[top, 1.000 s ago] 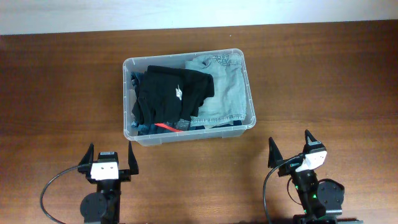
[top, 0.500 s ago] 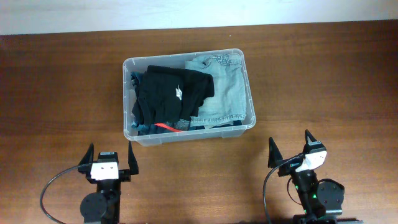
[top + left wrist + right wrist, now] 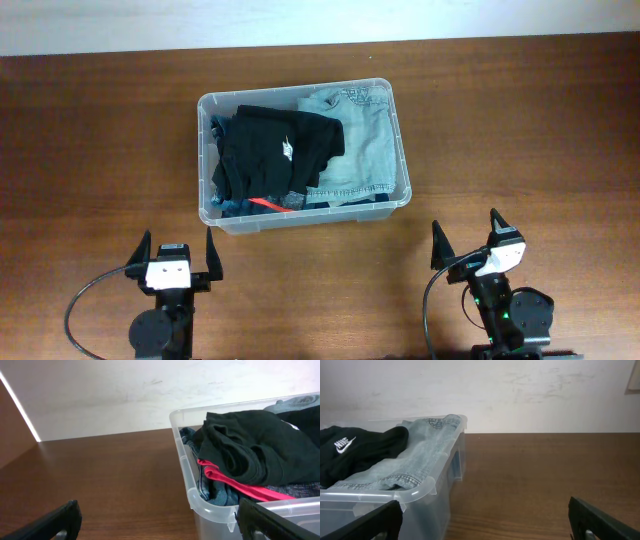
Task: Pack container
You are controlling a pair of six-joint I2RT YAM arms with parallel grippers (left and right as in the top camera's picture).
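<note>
The clear plastic container [image 3: 203,160] stands on the wooden table, filled with clothes: a black garment with a white logo [image 3: 280,150], light denim [image 3: 365,140] and a red strip [image 3: 263,204]. It also shows in the left wrist view [image 3: 186,470] and in the right wrist view [image 3: 420,491]. My left gripper [image 3: 178,252] is open and empty, near the front edge, in front of the container's left corner. My right gripper [image 3: 466,238] is open and empty, in front of and right of the container.
A pale wall [image 3: 125,395] runs behind the table's far edge. Bare brown tabletop lies left [image 3: 90,150] and right [image 3: 520,130] of the container.
</note>
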